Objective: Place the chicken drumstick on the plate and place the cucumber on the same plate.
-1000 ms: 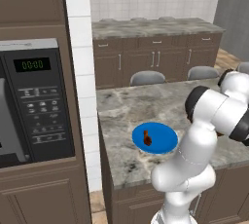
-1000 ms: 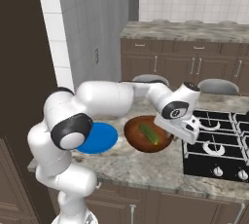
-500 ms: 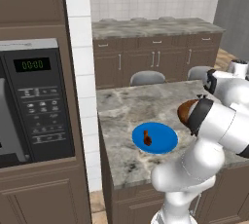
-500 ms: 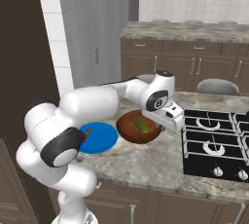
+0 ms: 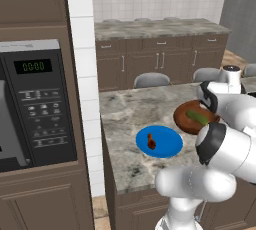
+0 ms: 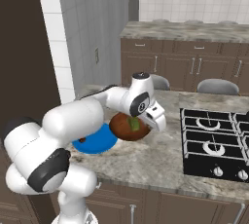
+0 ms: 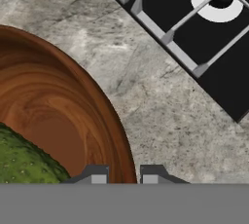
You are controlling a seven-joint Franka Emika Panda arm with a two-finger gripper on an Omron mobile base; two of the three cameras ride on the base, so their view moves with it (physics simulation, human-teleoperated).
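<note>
The chicken drumstick (image 5: 151, 141) is already lying on the plate (image 5: 170, 146), which is resting on the kitchen counter (image 5: 125, 119) just beside the wooden bowl (image 5: 186, 123). The cucumber (image 5: 196, 117) is lying inside the wooden bowl, not yet transferred. The gripper (image 7: 124, 175) is being held low over the wooden bowl's rim, on the side facing the stove (image 6: 214, 147), with its jaws closed almost completely and the rim clamped between them; in the hand view the cucumber is seen off to one side of the fingertips (image 7: 98, 177), not between them. From this state, several faults are being risked. A descent with closed jaws is likely to push the cucumber along the bowl's curved floor rather than capture it, so the jaws are to be opened first. Because the gripper is holding the rim and not the cucumber, the wooden bowl may be tipped or slid against the plate, disturbing the chicken drumstick. A grasp taken near the cucumber's end may let it pivot and drop during transfer to the plate.
</note>
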